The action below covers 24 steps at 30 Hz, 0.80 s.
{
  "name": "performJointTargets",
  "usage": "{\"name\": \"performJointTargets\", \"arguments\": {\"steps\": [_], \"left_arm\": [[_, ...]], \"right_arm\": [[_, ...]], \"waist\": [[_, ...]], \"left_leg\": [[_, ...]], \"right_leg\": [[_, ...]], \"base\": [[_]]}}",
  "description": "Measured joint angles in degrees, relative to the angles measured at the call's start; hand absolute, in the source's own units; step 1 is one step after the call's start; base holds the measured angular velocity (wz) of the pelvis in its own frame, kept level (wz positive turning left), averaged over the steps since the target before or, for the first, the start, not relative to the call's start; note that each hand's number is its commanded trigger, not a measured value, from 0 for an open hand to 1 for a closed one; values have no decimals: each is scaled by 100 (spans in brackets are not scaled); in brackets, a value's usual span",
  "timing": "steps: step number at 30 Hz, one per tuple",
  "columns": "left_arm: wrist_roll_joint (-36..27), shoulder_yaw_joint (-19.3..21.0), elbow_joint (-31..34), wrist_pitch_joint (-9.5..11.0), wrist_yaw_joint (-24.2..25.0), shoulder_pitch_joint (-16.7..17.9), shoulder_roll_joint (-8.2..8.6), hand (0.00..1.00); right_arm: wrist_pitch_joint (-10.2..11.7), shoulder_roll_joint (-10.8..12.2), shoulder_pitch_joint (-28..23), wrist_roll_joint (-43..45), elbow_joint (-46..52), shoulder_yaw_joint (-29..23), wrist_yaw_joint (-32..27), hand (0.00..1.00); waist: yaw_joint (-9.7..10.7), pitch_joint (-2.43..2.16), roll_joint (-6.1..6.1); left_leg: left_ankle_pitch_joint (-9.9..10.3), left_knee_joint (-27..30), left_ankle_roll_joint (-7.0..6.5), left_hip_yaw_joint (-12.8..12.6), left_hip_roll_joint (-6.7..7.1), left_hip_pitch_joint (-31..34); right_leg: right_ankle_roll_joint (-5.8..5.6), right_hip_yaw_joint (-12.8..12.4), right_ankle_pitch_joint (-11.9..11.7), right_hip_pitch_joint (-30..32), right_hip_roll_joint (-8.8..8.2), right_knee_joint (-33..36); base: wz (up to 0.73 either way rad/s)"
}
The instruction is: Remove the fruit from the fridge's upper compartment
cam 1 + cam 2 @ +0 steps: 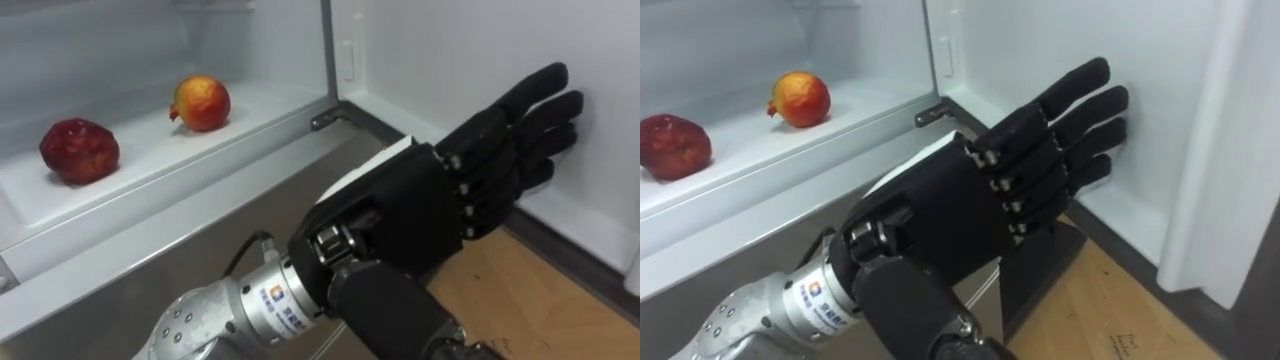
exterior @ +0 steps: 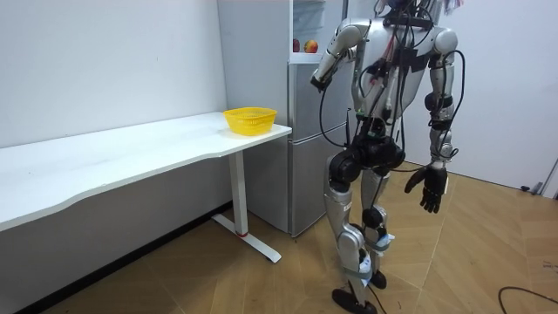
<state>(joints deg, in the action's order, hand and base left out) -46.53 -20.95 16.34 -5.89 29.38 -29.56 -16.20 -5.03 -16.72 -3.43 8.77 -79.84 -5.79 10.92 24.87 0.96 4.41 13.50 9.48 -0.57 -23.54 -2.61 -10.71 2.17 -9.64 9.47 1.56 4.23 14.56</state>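
Bright, even light — fridge shelf (image 1: pixel 150 160) softly shadowed.

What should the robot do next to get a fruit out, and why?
Probably swing the left hand left toward the orange-red fruit on the shelf: the door is open, and that hand is open, empty and off to the fruit's right.

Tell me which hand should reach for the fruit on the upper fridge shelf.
Left. The left hand is raised at shelf height, fingers straight, just right of the shelf holding a dark red fruit and an orange-red fruit. The right hand hangs low by the thigh.
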Motion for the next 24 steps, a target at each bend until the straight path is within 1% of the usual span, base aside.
{"name": "performJointTargets", "arguments": {"steps": [5, 9, 11, 13, 15, 16, 17, 18, 19, 20, 21, 23, 24], "left_arm": [[-11, 0, -26, 0, -4, -10, 13, 0], [-4, 2, -25, 0, -52, -114, 28, 0], [-21, 44, 25, 0, -58, -193, 5, 0], [-34, 64, 125, 0, -89, -210, -11, 0], [-31, 100, 372, 0, -180, -226, -78, 0], [-29, 124, 440, 0, -185, -225, -108, 0], [-29, 206, 562, 0, -192, -224, -171, 0], [-22, 331, 712, 0, -252, -224, -257, 0], [-17, 408, 775, 2, -287, -224, -306, 0], [2, 576, 877, 8, -389, -224, -384, 0], [5, 656, 925, 9, -455, -224, -416, 0], [5, 1003, 1155, 27, -781, -219, -518, 0], [261, 1189, 1277, 83, -923, -213, -533, 0]], "right_arm": [[1, -8, -41, -60, 4, 5, 1, 0], [-1, -52, -76, -59, 3, 2, -13, 0], [-4, -55, -126, 17, 12, -7, -10, 0], [-2, -54, -200, 43, 9, -13, 24, 0], [-6, -54, -261, 90, 1, -52, 51, 0], [-5, -52, -303, 89, -7, -52, 53, 0], [-2, -55, -348, 71, -1, -71, 53, 0], [4, -60, -357, 58, 55, -132, 43, 0], [1, -61, -370, 59, 67, -162, 36, 0], [13, -59, -400, 89, 69, -244, 4, 0], [23, -58, -413, 104, 69, -251, -13, 0], [58, -59, -481, 116, 59, -247, -82, 0], [70, -56, -496, 183, 41, -247, -114, 0]], "waist": [[-9, 0, 0], [-19, -4, 5], [-15, -7, 9], [-7, -23, 28], [-34, -41, 54], [-47, -43, 57], [-113, -47, 62], [-221, -56, 76], [-246, -62, 86], [-315, -71, 100], [-344, -72, 101], [-549, -74, 105], [-717, -68, 96]], "left_leg": [[0, 0, 0, 7, -2, -4], [0, 1, 0, 15, -4, 1], [0, 0, 0, 9, -14, 9], [0, 0, 0, 14, -33, 3], [0, -2, 1, 19, -51, 2], [0, -2, 1, 19, -58, -5], [0, -2, 2, 20, -70, -31], [0, -7, 2, 37, -76, -28], [0, -7, 2, 51, -80, -32], [0, -7, 2, 75, -89, -42], [0, -6, 2, 88, -92, -49], [-1, -6, 3, 95, -104, -101], [-1, -7, 3, 123, -109, -99]], "right_leg": [[5, -30, -5, -1, 11, -1], [5, -52, -5, -1, 19, -25], [14, -35, -12, -15, 19, -53], [32, 41, -32, -50, 18, -102], [37, 53, -33, -66, 28, -100], [42, 50, -35, -73, 36, -101], [54, 45, -42, -87, 52, -101], [70, 42, -49, -99, 63, -111], [79, 42, -55, -114, 66, -135], [93, 79, -64, -166, 65, -196], [95, 102, -64, -182, 64, -196], [98, 198, -64, -230, 53, -195], [100, 234, -64, -269, 50, -199]], "base": [[-1], [0], [0], [4], [8], [-5], [-15], [-15], [-5], [8], [20], [23], [18]]}}
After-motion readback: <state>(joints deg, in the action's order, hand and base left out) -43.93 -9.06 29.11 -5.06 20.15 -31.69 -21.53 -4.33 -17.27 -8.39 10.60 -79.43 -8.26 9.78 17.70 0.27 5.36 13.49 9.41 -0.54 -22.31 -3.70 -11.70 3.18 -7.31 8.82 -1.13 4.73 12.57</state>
